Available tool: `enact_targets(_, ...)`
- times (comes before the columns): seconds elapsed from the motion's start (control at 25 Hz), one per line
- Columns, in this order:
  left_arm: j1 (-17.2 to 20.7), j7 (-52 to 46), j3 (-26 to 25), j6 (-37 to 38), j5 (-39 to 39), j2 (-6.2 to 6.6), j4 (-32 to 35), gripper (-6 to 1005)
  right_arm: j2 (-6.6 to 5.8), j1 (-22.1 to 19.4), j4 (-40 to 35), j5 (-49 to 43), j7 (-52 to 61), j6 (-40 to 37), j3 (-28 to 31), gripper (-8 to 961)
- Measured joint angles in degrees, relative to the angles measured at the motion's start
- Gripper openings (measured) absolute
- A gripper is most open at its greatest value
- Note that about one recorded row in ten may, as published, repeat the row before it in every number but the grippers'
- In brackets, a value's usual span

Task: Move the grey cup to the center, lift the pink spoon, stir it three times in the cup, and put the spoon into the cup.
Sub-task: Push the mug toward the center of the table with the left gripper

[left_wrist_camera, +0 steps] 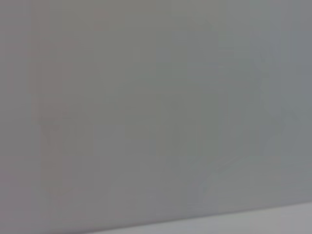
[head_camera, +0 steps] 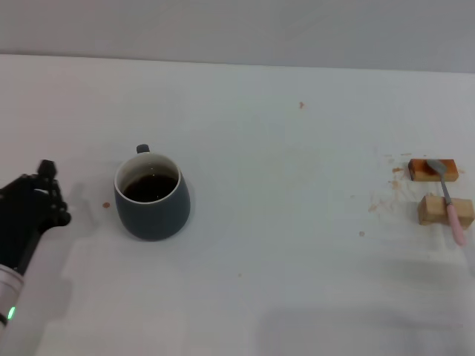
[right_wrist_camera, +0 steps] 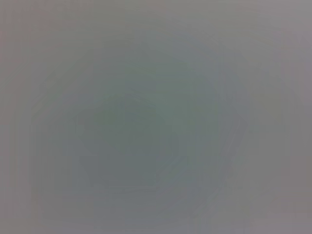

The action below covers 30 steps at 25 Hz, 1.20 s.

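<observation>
- The grey cup (head_camera: 152, 196) stands upright on the white table (head_camera: 282, 282), left of the table's middle in the head view, with dark liquid inside and a pale inner wall.
- Only a small dark nub of the cup's handle shows, poking up behind the far rim; the rest of the loop is hidden by the cup's own body.
- The left gripper (head_camera: 46, 194) sits low at the left edge of the head view, near the cup's left side but apart from it. It reads as one black mass, partly cut off by the frame, so I cannot tell whether its claw is apart or together.
- The pink spoon (head_camera: 447, 199) lies far to the right, well apart from the cup. Its grey bowl rests on the orange-brown block (head_camera: 424, 172) and its pink handle crosses the tan block (head_camera: 434, 211), the handle's tip ending just beside the frame's right edge.
- Small brownish specks dot the table to the left of the blocks; what they are is too small to make out.
- The right gripper appears in no view.
- Both wrist views show a featureless grey field, broken only by a pale strip along the bottom of the left one, with nothing recognisable in them.
</observation>
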Motion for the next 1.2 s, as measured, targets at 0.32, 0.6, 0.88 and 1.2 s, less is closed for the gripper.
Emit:
enact_targets(0.32, -2.18, -0.03, 4.96, -6.57, 0.24, -0.15, -1.57, -2, -0.13, -0.11, -0.23, -0.08, -0.09, -1.86, -0.61, 789)
enact_targets(0.6, -2.34, -0.41, 7.33, -8.44, 0.24, -0.13, -3.03, -2, -0.13, 0.33, 0.07, -0.19, -0.13, -2.04, -0.61, 789)
enact_targets(0.88, -3.56, -0.48, 9.49, -10.32, 0.22, -0.17, -4.01, -2, -0.13, 0.53, 0.27, -0.21, -0.04, -2.65, -1.05, 790)
enact_targets(1.2, -5.25, -0.57, 13.44, -12.76, 0.24, -0.37, -7.03, -2, -0.13, 0.35, 0.34, -0.21, 0.26, -3.55, -1.38, 790)
